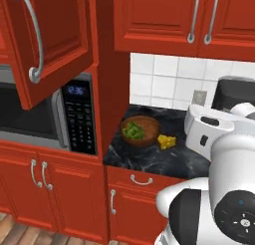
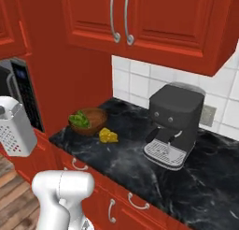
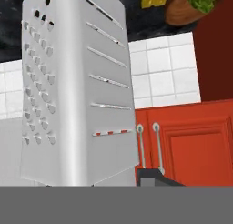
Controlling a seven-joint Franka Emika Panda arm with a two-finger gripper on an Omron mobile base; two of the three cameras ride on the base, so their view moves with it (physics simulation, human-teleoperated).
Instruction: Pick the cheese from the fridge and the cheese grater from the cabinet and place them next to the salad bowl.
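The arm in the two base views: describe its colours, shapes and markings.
The arm is built of glossy white rounded shells joined by dark grey joint bands. One round black joint cap carries a small white emblem and a blue dot. In the right base view its white rounded link shows no cables.

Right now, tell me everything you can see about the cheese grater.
The cheese grater is a silvery-white box grater that looks like metal, tapering toward one end. One face carries rows of small punched holes, the neighbouring face long slicing slots. It fills most of the hand view, close before the camera. In the right base view it hangs in the air at the left edge, off the counter, tilted. What grips it is hidden; nothing else touches it.
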